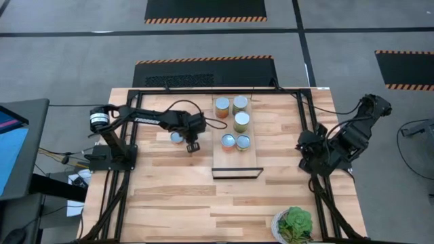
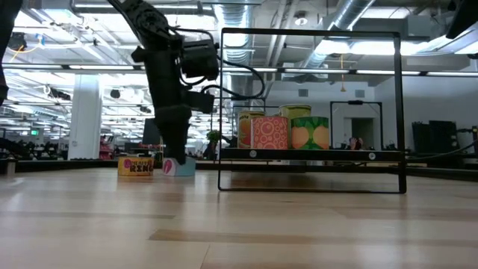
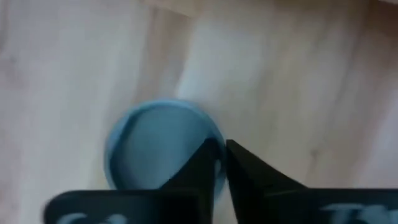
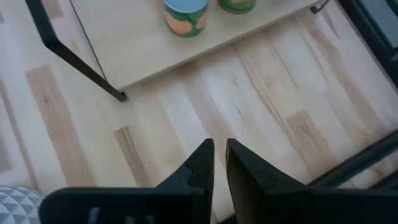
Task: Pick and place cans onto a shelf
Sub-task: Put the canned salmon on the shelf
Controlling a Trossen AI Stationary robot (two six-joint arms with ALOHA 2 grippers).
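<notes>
The left hand (image 1: 192,144) pinches the rim of a loose can (image 1: 176,137) on the desk (image 1: 169,196), left of the shelf (image 1: 237,163) holding five cans. The right hand (image 4: 219,163), partly open, waits right of the shelf.

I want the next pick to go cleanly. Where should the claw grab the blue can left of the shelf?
Judging from the high view, the blue can stands upright on the table, so come straight down and pinch its round side wall below the silver top. The left claw already has it by the rim.
</notes>
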